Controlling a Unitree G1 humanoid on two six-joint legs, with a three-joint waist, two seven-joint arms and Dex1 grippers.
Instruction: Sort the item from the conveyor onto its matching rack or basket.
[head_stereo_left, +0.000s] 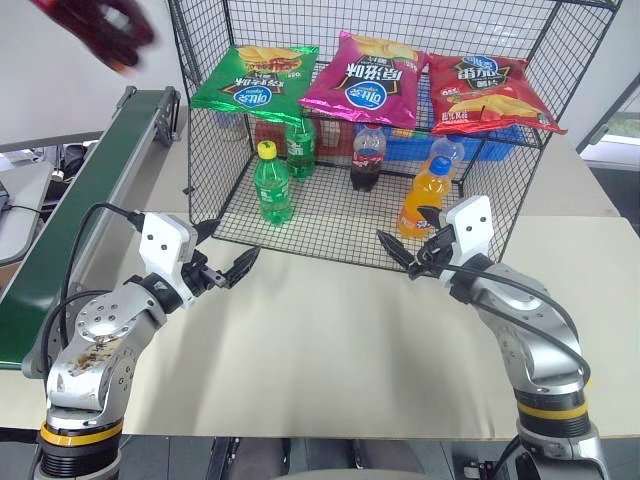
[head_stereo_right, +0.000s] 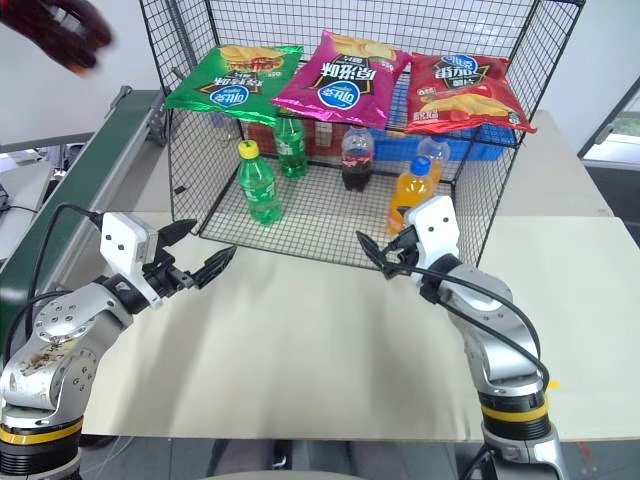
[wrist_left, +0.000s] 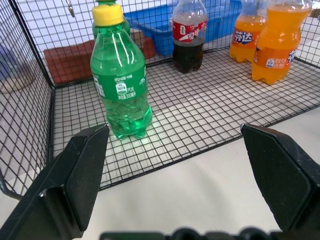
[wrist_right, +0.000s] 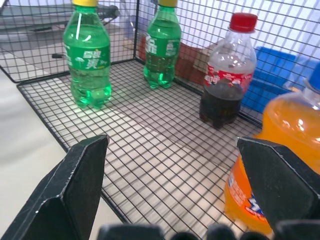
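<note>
1. Black wire cage (head_stereo_left: 320, 215) stands at the far edge of the tabletop (head_stereo_left: 330, 340) in the head views. The cola bottle (head_stereo_left: 367, 158) is upright on the cage's wire floor, well apart from the green conveyor (head_stereo_left: 90, 200) on the left. The left end effector (head_stereo_left: 238, 238) and the right end effector (head_stereo_left: 402, 228) hover just before the cage, both spread wide and empty.
2. Left wrist view: the spread black fingers (wrist_left: 80, 175) frame a green bottle (wrist_left: 120, 85). The cola bottle (wrist_left: 189, 40) stands further back.
3. Right wrist view: the cola bottle (wrist_right: 227, 75) shows a red cap and label, with dark liquid only in its lower part. It is probably light, thin-walled, smooth and easily tipped. The labelled waist looks like the best place to pinch it, squeezing gently.
</note>
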